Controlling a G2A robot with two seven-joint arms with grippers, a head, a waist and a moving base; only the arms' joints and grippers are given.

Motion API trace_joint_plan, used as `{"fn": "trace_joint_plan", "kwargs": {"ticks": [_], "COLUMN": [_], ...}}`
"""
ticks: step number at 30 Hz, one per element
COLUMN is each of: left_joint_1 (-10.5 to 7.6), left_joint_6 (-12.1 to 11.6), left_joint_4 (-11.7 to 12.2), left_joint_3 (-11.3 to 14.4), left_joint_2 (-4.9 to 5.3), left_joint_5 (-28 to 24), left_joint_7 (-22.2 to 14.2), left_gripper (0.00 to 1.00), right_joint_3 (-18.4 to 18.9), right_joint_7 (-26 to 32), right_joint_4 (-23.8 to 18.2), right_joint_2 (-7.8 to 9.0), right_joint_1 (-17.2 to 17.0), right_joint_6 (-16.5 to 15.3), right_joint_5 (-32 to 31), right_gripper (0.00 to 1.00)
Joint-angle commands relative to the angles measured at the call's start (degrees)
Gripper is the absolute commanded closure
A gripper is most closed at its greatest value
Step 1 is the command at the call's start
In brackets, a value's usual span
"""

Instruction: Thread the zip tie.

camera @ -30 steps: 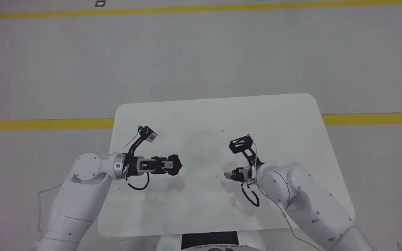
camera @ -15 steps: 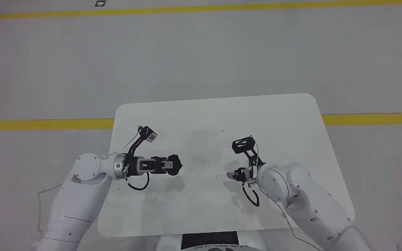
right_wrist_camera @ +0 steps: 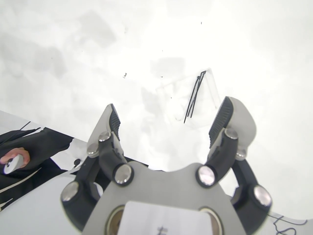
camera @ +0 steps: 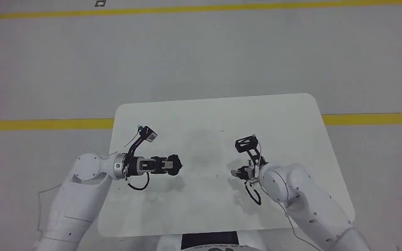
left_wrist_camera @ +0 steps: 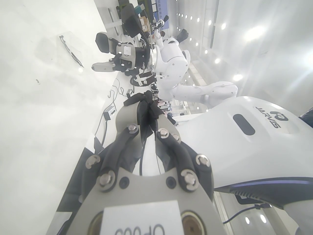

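Note:
A few thin black zip ties (right_wrist_camera: 194,96) lie bunched on a clear plastic sheet (right_wrist_camera: 212,84) on the white table (camera: 282,119). My right gripper (right_wrist_camera: 168,105) hovers open just short of them, nothing between its ribbed pads; from above it is right of centre (camera: 235,173). The zip ties (left_wrist_camera: 71,54) also appear in the left wrist view, with a grey finger of the right gripper (left_wrist_camera: 102,66) close beside them. My left gripper (camera: 179,164) is held left of centre, pointing toward the right arm. Its fingers (left_wrist_camera: 146,99) are shut; thin dark strands run back between them.
The table's near edge (right_wrist_camera: 61,133) lies well away from the right gripper. Small dark specks (right_wrist_camera: 124,75) dot the white surface. Bare tabletop spreads beyond the zip ties.
The right gripper has drifted slightly to the right, away from the left gripper. The left arm has stayed where it was.

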Motion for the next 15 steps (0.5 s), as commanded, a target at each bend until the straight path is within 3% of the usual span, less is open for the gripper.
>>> {"fn": "trace_joint_plan", "kwargs": {"ticks": [1,10,15], "left_joint_1": [0.0,0.0,0.0], "left_joint_6": [0.0,0.0,0.0], "left_joint_4": [0.0,0.0,0.0], "left_joint_3": [0.0,0.0,0.0], "left_joint_2": [0.0,0.0,0.0], "left_joint_5": [0.0,0.0,0.0], "left_joint_7": [0.0,0.0,0.0], "left_gripper": [1.0,1.0,1.0], "right_joint_3": [0.22,-0.33,-0.69], "right_joint_7": [0.37,1.22,1.07], "right_joint_4": [0.06,1.58,2.49], "right_joint_2": [-0.17,-0.97,-1.59], "right_joint_1": [-0.11,-0.7,-0.76], "right_joint_6": [0.0,0.0,0.0], "right_joint_5": [-0.48,-3.18,-4.43], "right_gripper": [0.72,0.85,0.85]}}
